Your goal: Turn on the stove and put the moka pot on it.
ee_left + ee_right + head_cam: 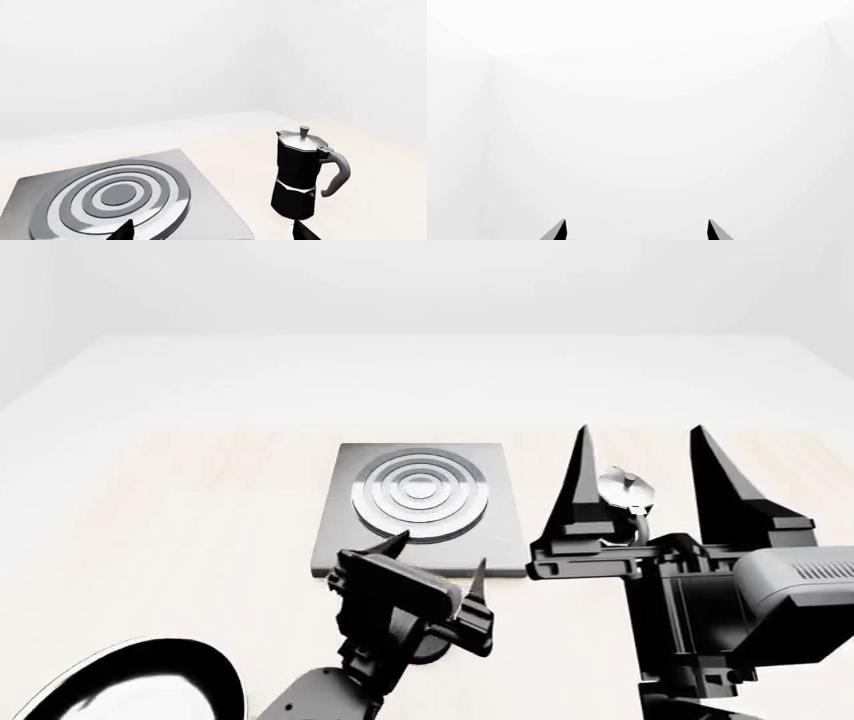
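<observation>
- While the stove (418, 508) lies flat on the pale wooden counter (174, 540), its square grey plate with raised concentric rings sits near the middle of the head view, straight ahead of the robot.
- The moka pot (622, 502) stands upright on the counter just beside the stove, on its right, apart from the plate.
- In the head view the pot is mostly hidden: only its silver lid and part of the handle show between the two long black fingers (577, 485) of the right pincer (638, 450).
- The right pincer is spread wide and grips nothing; its fingers point away from the robot, one on each side of the pot's top. Whether it is level with the pot or above it cannot be told from this view.
- The right wrist view shows only the two finger tips (559, 231), well apart, against a blank white background, with no pot between them.
- The left pincer (438, 562) hangs low at the near edge of the stove plate, its fingers parted and empty.
- From the left wrist view (213, 231) the stove (113, 197) lies just ahead of one finger tip, and the moka pot (299, 175), black-bodied with a silver top, knob and curved grey handle, stands just beyond the other tip.
- A black frying pan (127, 685) with a pale rim lies at the near left corner of the head view, well apart from the stove.
</observation>
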